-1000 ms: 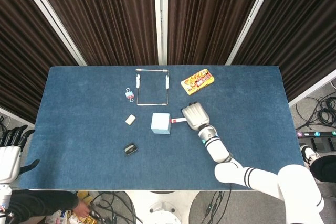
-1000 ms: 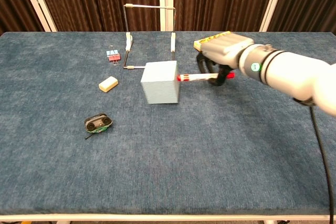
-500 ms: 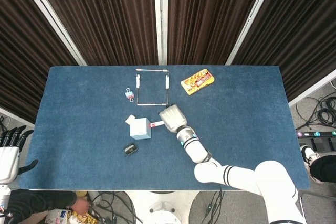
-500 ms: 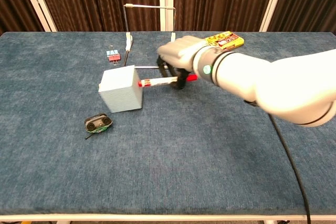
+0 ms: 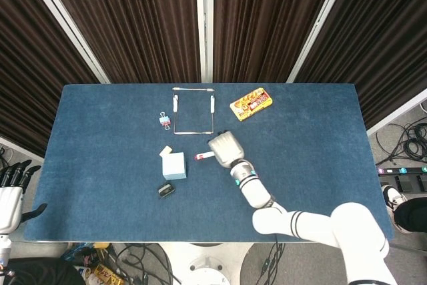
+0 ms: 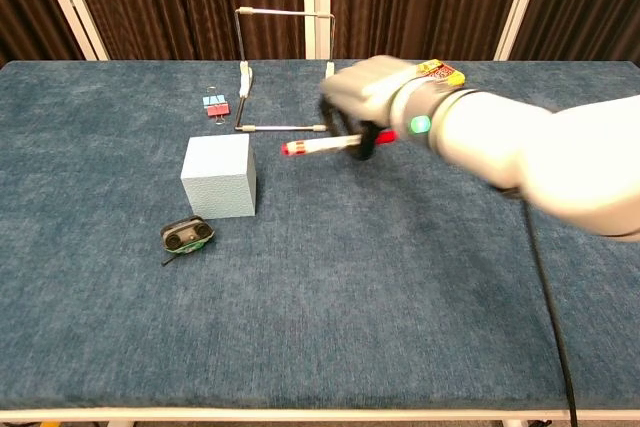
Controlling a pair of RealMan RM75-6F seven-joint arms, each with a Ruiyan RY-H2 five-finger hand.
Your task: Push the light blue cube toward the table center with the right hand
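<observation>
The light blue cube (image 5: 174,165) (image 6: 218,176) stands left of the table's middle, just in front of a small cream block (image 5: 165,151). My right hand (image 5: 225,149) (image 6: 368,97) hovers to the cube's right and a little behind it, apart from it. It grips a red-and-white marker (image 5: 204,157) (image 6: 320,145) whose tip points left toward the cube with a gap between. My left hand (image 5: 10,191) hangs off the table's front left corner, fingers apart and holding nothing.
A black clip-like gadget (image 5: 165,190) (image 6: 187,235) lies just in front of the cube. Behind are small binder clips (image 5: 164,120) (image 6: 215,105), a wire frame (image 5: 193,110) (image 6: 285,67) and a yellow snack box (image 5: 251,103) (image 6: 440,71). The blue table cloth (image 5: 313,151) spreads to the right.
The cube slid left across the table, pushed by the marker tip. My right hand has since drawn back to the right, leaving a gap between marker and cube.
</observation>
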